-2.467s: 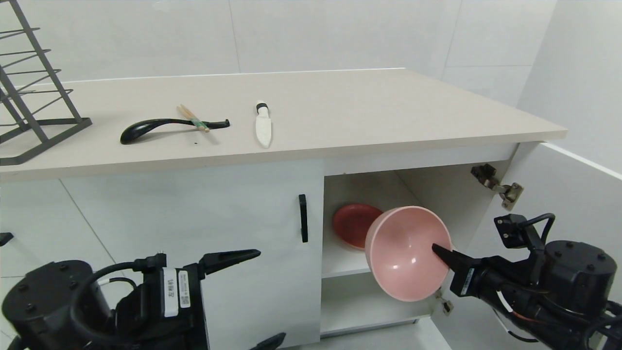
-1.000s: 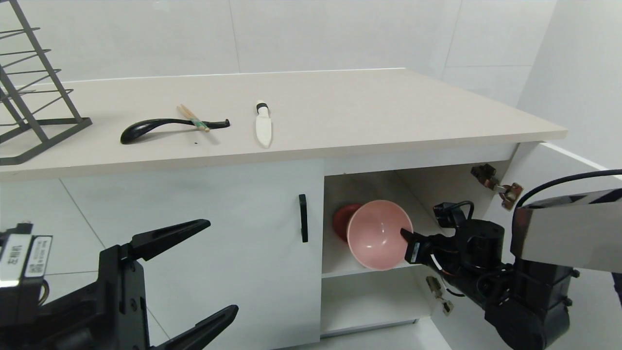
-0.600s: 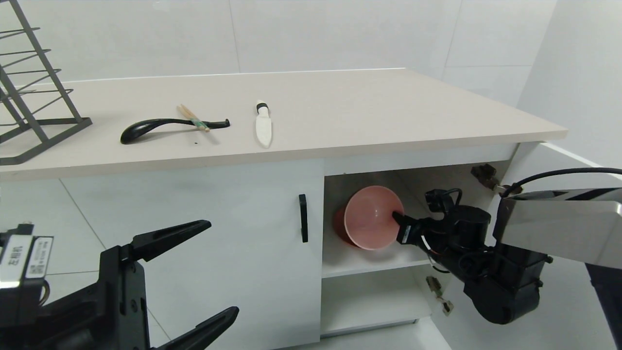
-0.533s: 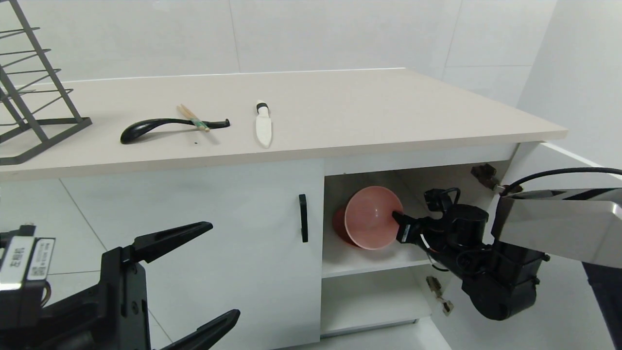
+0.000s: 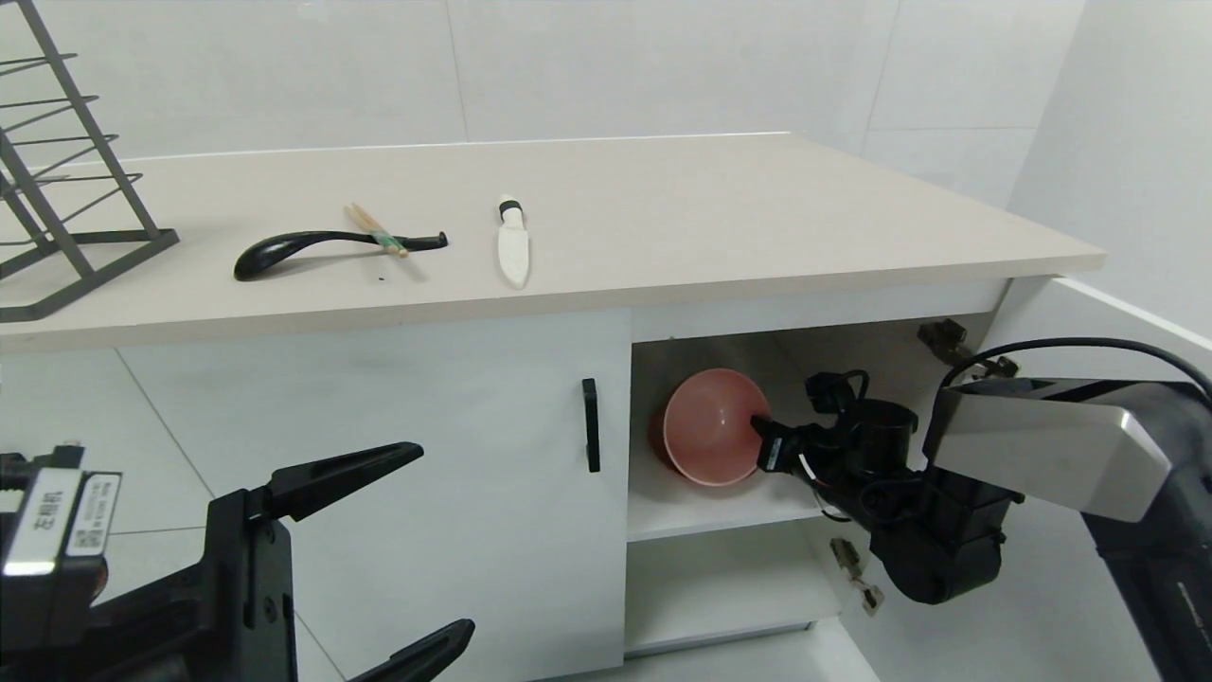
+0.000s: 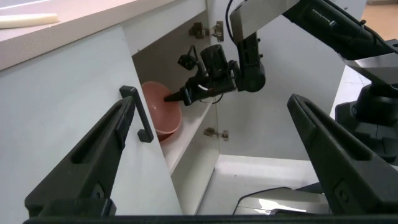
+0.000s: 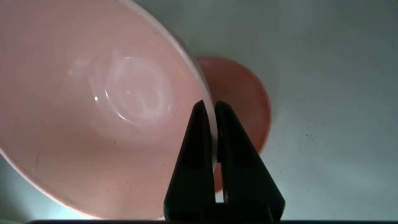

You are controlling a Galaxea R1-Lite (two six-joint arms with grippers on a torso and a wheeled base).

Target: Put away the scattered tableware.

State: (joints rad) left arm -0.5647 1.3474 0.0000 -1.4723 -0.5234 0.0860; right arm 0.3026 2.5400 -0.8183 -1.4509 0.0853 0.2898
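**Pink bowl (image 5: 712, 428) halfway into the cupboard: how the set-down is best handled**

The bowl is pinched by its rim in the right gripper (image 7: 208, 109), with the jaws closed narrow on that thin edge, one finger inside and one outside. It is held tipped on its side, mouth facing out of the cupboard, inside the upper compartment above the shelf (image 5: 701, 511). A red plate (image 7: 249, 118) sits just behind it. Whether the bowl is touching the plate or the shelf can't be told from here.

For this step, the bowl probably needs to be rolled level before anything is let go. If it is released while tilted, it is likely to rock or roll out. It should be lowered until the base is flat, either on the plate or on bare shelf beside it. A rim pinch is a weak hold, so slow wrist moves are advised. The jaws are best opened only once the weight is taken, then drawn straight back.

The left gripper (image 5: 445, 535) is held raised in front of the cupboard, jaws spread wide, holding nothing. The ladle (image 5: 284, 248), chopsticks (image 5: 377, 230) and knife (image 5: 512, 248) are left on the counter (image 5: 757, 208).
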